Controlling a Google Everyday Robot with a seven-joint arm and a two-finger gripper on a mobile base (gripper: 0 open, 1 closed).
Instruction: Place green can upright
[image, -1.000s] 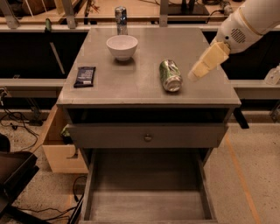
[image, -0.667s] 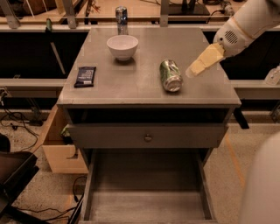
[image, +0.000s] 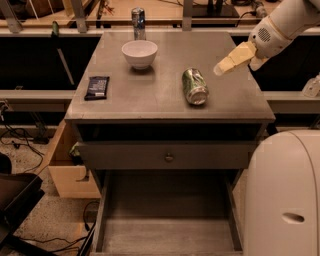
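Grey cabinet top (image: 150, 107): work surface, spreading left of and below the gripper. The bottom drawer (image: 165, 220) is pulled out, well below it and not involved.

Robot arm link: white shell at the lower right, well under the gripper.

Arm (image: 285, 25): enters from the upper right and slopes down-left, which aims the gripper at the can.

White bowl (image: 139, 52): upright, well left of the gripper, beyond the can. Judged out of the working path.

Gripper (image: 222, 66): tan, hovering over the top's right part, tip pointing down-left. It carries nothing; open.

Green can (image: 194, 86): lying on its side on the top, silver end toward the front edge, just down-left of the gripper tip, near but not touching. Task not yet done. Judged step: approach for a grasp. A round body on its side may roll if nudged.

Dark snack packet (image: 97, 87): flat, far left of the gripper.

Slim silver-and-blue can (image: 138, 22): upright at the back edge, well left; not the target.
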